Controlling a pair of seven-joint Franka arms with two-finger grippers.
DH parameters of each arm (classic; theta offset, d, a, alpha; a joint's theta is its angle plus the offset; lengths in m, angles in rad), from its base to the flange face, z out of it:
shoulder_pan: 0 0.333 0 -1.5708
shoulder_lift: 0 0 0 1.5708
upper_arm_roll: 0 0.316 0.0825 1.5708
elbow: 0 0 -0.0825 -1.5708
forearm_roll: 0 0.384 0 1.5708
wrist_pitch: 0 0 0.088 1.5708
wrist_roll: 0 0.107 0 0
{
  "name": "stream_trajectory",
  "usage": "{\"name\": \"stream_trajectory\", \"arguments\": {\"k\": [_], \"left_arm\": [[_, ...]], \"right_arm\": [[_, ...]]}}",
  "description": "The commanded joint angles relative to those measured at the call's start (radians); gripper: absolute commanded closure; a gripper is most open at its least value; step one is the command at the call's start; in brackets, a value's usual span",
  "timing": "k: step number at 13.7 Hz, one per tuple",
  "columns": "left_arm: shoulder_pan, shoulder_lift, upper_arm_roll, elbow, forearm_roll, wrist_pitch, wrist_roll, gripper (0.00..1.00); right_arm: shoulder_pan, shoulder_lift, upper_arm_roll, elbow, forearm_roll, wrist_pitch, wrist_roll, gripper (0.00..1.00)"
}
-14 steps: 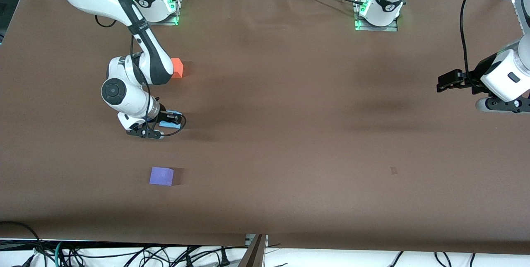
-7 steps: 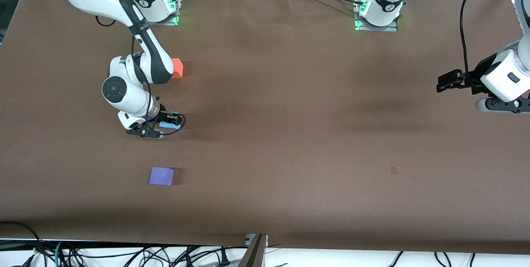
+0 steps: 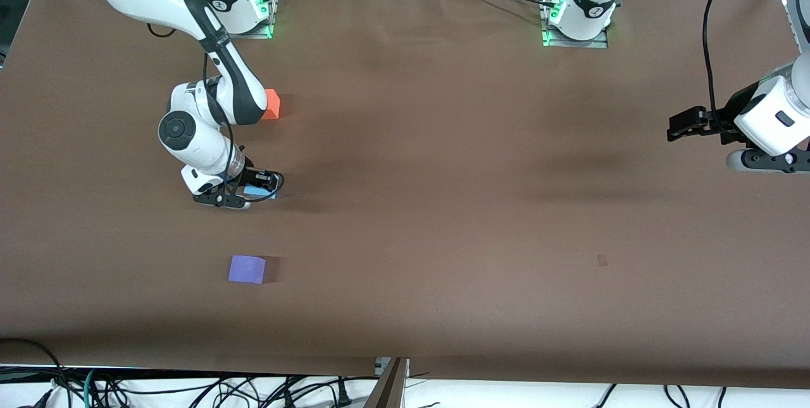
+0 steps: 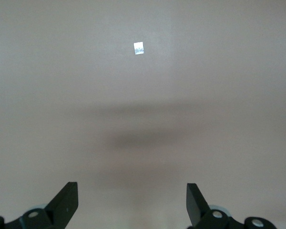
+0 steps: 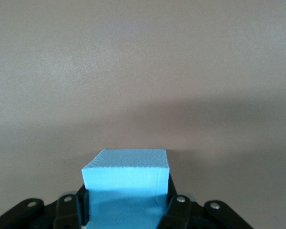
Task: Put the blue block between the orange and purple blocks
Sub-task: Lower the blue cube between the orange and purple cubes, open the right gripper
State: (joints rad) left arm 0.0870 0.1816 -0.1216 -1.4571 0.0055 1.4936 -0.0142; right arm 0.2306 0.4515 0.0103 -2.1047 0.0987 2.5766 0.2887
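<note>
My right gripper (image 3: 259,184) is shut on the light blue block (image 3: 255,191) and holds it low over the table, between the orange block (image 3: 271,104) and the purple block (image 3: 247,269). The orange block is farther from the front camera and partly hidden by the right arm. The purple block is nearer. In the right wrist view the blue block (image 5: 126,183) sits between the fingers (image 5: 177,211) of the right gripper (image 5: 126,212). My left gripper (image 3: 680,124) is open and empty over the left arm's end of the table, and the left arm waits there. In its wrist view the left gripper (image 4: 131,202) holds nothing.
A small pale mark (image 3: 602,260) lies on the brown table (image 3: 443,205) toward the left arm's end; it also shows in the left wrist view (image 4: 138,48). Cables hang below the table's front edge.
The right arm's wrist and elbow have shifted slightly toward the orange block, with the blue block still held. The left arm has not moved.
</note>
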Motion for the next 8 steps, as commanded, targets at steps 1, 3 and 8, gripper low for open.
{"name": "stream_trajectory", "arguments": {"k": [1, 3, 8], "left_arm": [[0.005, 0.018, -0.003, 0.034, -0.018, -0.013, 0.02, 0.0], [0.005, 0.018, -0.003, 0.034, -0.018, -0.013, 0.02, 0.0], [0.005, 0.018, -0.003, 0.035, -0.018, -0.013, 0.02, 0.0]], "right_arm": [[-0.004, -0.014, -0.018, -0.035, -0.008, 0.02, -0.042, 0.67], [-0.005, -0.016, -0.019, -0.035, -0.008, 0.019, -0.043, 0.64], [-0.005, -0.028, -0.018, -0.021, -0.002, 0.016, 0.001, 0.01]]}}
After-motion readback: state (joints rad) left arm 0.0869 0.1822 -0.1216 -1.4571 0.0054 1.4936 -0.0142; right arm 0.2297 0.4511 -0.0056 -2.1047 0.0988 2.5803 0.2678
